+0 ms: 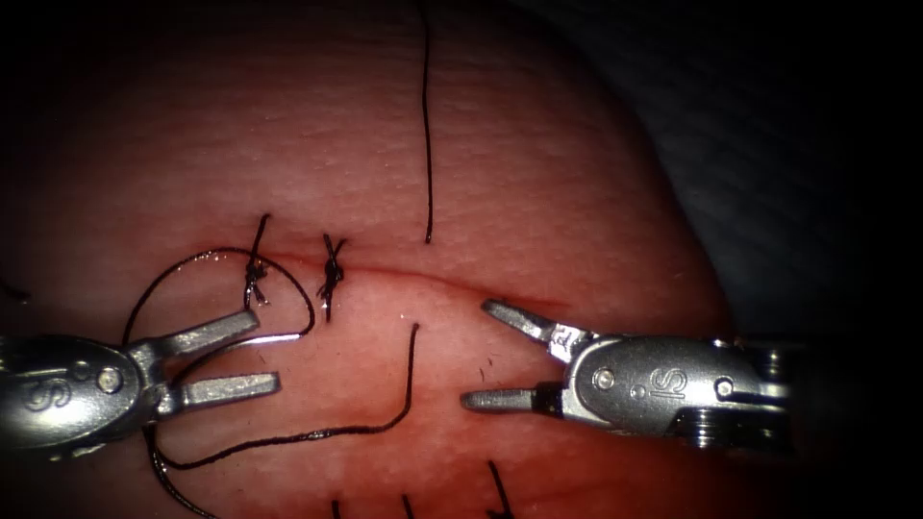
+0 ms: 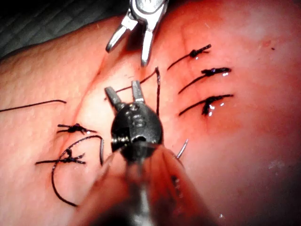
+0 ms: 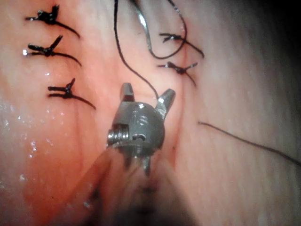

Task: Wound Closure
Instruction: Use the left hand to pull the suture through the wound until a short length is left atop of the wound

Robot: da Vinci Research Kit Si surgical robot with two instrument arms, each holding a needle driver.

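As the endoscope looked down on the bench, Tissue (image 1: 538, 173): lay as a pale pink mound under both tools.
Left tool (image 1: 266, 350): entered from the left edge; jaws stood apart and held nothing.
Right tool (image 1: 475, 353): entered from the right edge; jaws stood spread wide and held nothing, the upper tip near the right end of the cut.
Tool spacing: the two tools faced each other, well apart, with bare tissue and thread between them.
Cut (image 1: 433, 282): ran as a thin red line across the tissue, sloping down toward the right.
Thread (image 1: 288, 437): lay slack on the tissue, looping around the left tool and ending between the tools.
Loose strand (image 1: 427, 125): lay straight on the tissue above the cut.
Stitches (image 1: 332, 271): two knotted stitches crossed the left part of the cut, side by side.
Needle (image 1: 284, 337): a bright curved sliver lay just beside the left tool's upper jaw. It was probably resting free on the tissue; whether its tip was in the tissue could not be told.
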